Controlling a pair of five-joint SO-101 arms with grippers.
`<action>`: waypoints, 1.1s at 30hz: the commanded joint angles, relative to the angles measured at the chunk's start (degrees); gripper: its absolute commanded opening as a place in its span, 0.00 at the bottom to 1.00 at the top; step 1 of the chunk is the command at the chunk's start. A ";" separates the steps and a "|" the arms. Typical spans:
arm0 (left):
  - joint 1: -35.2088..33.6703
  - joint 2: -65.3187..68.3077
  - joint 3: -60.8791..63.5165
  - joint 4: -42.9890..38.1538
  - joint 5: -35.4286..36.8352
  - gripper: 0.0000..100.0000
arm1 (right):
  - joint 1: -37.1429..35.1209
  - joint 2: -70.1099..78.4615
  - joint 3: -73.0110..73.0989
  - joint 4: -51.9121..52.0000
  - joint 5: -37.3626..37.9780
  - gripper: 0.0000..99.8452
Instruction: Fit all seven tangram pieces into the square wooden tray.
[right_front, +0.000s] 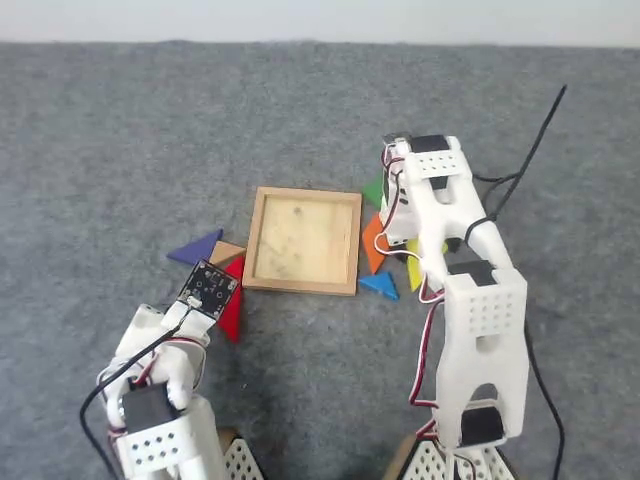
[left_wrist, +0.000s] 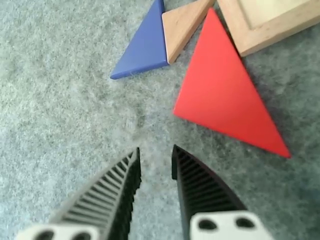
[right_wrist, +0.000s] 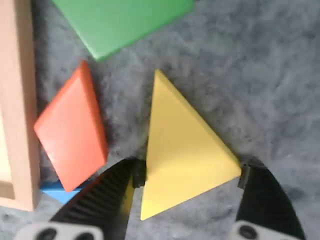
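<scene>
Wooden tray (right_front: 300, 287): square and pale, it lies flat mid-table on grey carpet (right_front: 120, 130) between the two arms, with all seven tangram pieces outside it.
Right arm (right_front: 470, 290): white, it stretches over the pieces on its own side of the tray.
Left arm (right_front: 160, 400): it is folded lower, with its wrist above the pieces on the opposite side.
Right gripper (right_wrist: 190, 172): its fingers stand wide, one against the yellow triangle's long edge and the other at its corner, closing on it.
Left gripper (left_wrist: 156, 157): its ribbed black fingers stand narrowly apart with carpet showing between them, near the red triangle but apart from it.
Red triangle (left_wrist: 225, 95): the big piece on the left arm's side, its tip sits just beside the tray's corner.
Green piece (right_wrist: 120, 20): it lies flat near the tray's far corner on the right arm's side, beyond the yellow triangle.
Yellow triangle (right_wrist: 185, 150): it sits between the right gripper's fingers, near the orange piece.
Indigo triangle (left_wrist: 145, 45): it lies farthest out from the tray, its edge touching the plain wooden piece.
Orange parallelogram (right_wrist: 72, 135): it lies just beside the tray's rim.
Plain wooden piece (left_wrist: 182, 25): it is wedged between the indigo triangle and the red tip.
Small blue triangle (right_front: 380, 284): it sits by the tray's near corner, just beside the orange parallelogram.
</scene>
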 joint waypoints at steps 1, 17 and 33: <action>-0.44 -1.05 -0.75 -0.09 -0.35 0.11 | 0.48 0.40 -2.81 -2.15 5.54 0.26; -0.44 -1.05 -0.75 -0.09 -0.35 0.11 | 1.80 1.89 -3.78 2.42 7.47 0.09; -0.44 -1.05 -0.75 -0.09 -0.35 0.11 | 1.45 -5.05 -6.51 7.87 5.36 0.09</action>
